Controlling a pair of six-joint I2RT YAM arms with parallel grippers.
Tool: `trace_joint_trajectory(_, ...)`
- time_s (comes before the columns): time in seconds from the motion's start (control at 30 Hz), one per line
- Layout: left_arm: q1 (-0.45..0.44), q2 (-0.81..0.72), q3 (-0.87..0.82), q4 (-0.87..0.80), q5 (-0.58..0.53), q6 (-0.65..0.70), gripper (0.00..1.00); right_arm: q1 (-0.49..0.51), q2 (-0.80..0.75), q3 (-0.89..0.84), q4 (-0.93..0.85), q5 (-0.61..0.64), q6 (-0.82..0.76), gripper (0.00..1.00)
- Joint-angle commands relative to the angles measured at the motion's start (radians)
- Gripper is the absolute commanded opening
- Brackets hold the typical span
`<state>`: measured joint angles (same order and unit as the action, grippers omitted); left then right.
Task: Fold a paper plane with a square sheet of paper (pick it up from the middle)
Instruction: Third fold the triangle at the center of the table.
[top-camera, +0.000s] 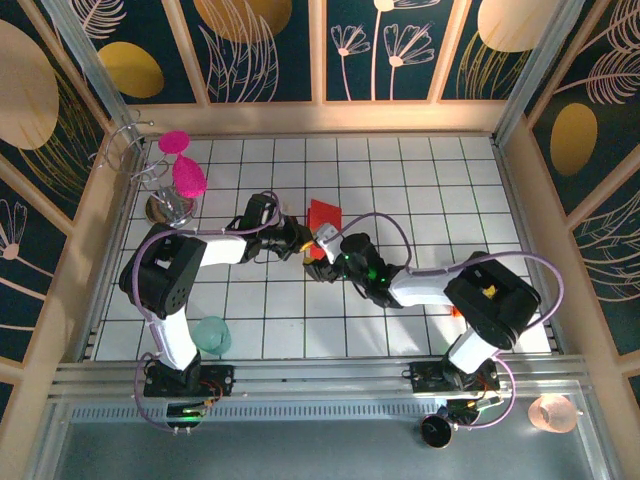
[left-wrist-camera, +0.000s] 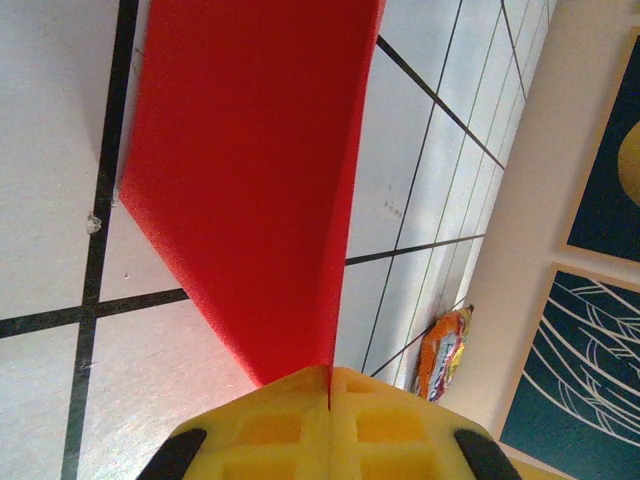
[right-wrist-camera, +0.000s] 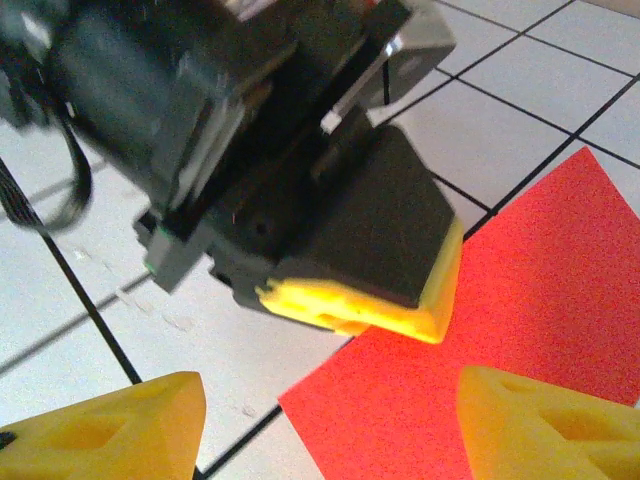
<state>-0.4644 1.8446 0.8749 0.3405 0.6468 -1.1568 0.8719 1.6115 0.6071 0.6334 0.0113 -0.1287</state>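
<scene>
Sheet pinch at mid-table, between the two grippers.
Grips the sheet (top-camera: 322, 213) by one edge in the left gripper (left-wrist-camera: 330, 385), pads pressed flat together with the red paper coming straight out of the seam; likely held so to lift that side off the table (top-camera: 420, 180) and steady it for a fold. Rest of the sheet low over the white tiles near the table's middle; whether resting on them or just clear, cannot tell. Hovers the right gripper (right-wrist-camera: 330, 420) just beside the left, jaws standing wide apart with nothing between them, yellow fingertips either side of a near corner of the sheet and not touching it; seemingly poised to take or press the paper next.
</scene>
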Motion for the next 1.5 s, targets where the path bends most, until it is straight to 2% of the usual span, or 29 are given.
trace_joint_trajectory(0.0,0.006,-0.003,0.004,0.014,0.021,-0.01,0.0,0.015,0.039,-0.009,0.051,0.095,-0.099,0.68)
trace_joint_trajectory(0.17,0.006,-0.003,0.006,0.011,0.024,-0.008,0.0,0.019,0.081,-0.018,0.089,0.202,-0.139,0.67)
trace_joint_trajectory(0.3,0.006,0.004,0.012,0.014,0.032,-0.003,0.0,0.023,0.09,-0.026,0.112,0.237,-0.18,0.6)
trace_joint_trajectory(0.53,0.006,0.014,0.015,0.008,0.031,0.005,0.01,0.032,0.063,-0.048,0.142,0.233,-0.218,0.54)
trace_joint_trajectory(0.8,0.006,0.013,0.016,0.006,0.03,0.008,0.01,0.041,0.057,-0.055,0.144,0.202,-0.228,0.35)
trace_joint_trajectory(1.1,0.005,0.012,0.015,0.006,0.031,0.008,0.01,0.044,0.052,-0.048,0.158,0.186,-0.225,0.31)
trace_joint_trajectory(1.23,0.005,0.009,0.01,0.006,0.031,0.004,0.02,0.044,0.063,-0.037,0.16,0.17,-0.218,0.23)
trace_joint_trajectory(1.3,0.005,0.004,0.008,0.0,0.028,0.005,0.05,0.044,0.07,-0.033,0.157,0.163,-0.217,0.18)
trace_joint_trajectory(1.47,0.04,-0.026,-0.006,-0.045,0.002,0.034,0.2,0.044,0.057,-0.042,0.125,0.096,-0.19,0.05)
